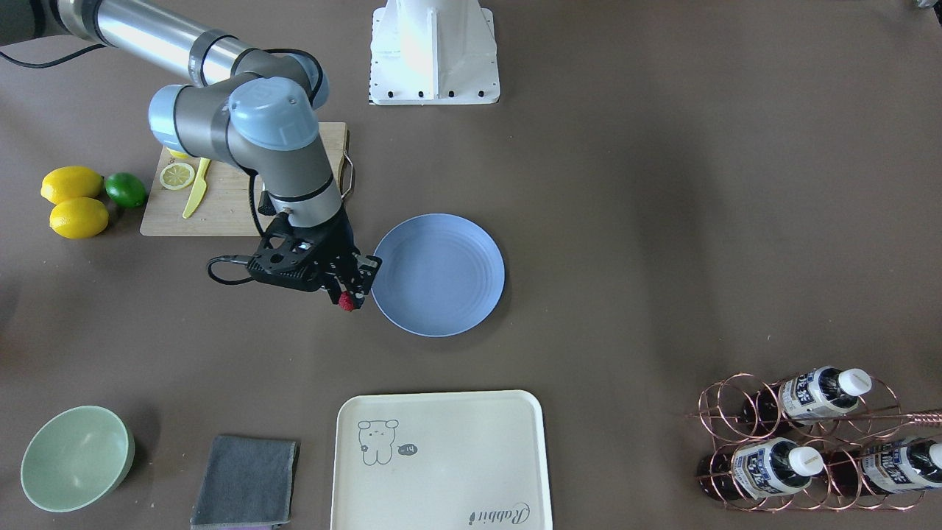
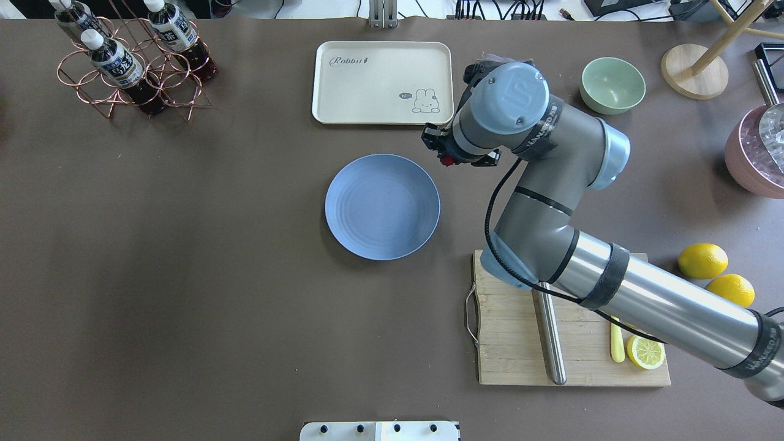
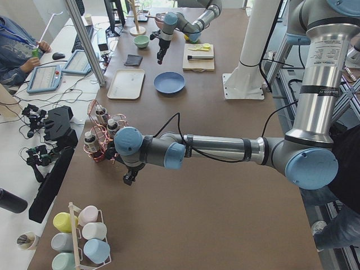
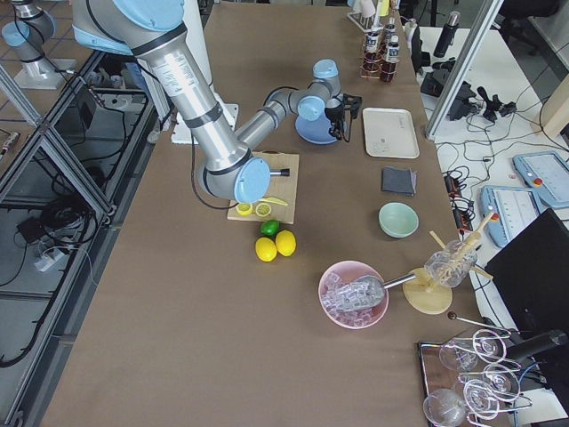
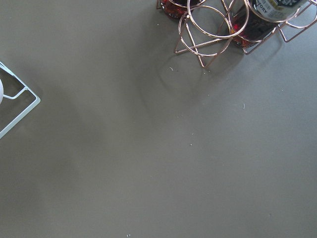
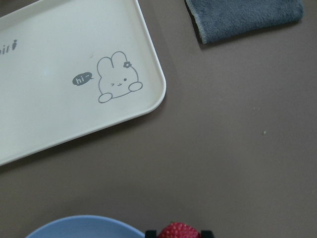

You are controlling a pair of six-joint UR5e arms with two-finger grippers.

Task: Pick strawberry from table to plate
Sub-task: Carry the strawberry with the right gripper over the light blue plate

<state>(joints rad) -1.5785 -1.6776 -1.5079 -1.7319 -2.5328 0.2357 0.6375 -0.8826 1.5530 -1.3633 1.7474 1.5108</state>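
A small dark-red strawberry (image 1: 346,301) is pinched between the fingers of my right gripper (image 1: 349,294), which is shut on it. It hangs above the brown table (image 1: 647,221), just beside the rim of the round light-blue plate (image 1: 441,276). In the overhead view the strawberry (image 2: 448,162) is right of the plate (image 2: 382,206). The right wrist view has the strawberry (image 6: 177,231) at the bottom edge and the plate rim (image 6: 84,225) at lower left. My left gripper (image 3: 129,178) shows only in the left side view, near the bottle rack; I cannot tell whether it is open or closed.
A cream tray (image 1: 441,456), a grey cloth (image 1: 246,482) and a pale-green bowl (image 1: 73,456) lie beyond the plate. The wooden cutting board (image 2: 520,343) with a lemon slice lies under the right arm, lemons (image 1: 73,199) and a lime (image 1: 125,189) beside it. A copper bottle rack (image 1: 809,442) stands by the left arm.
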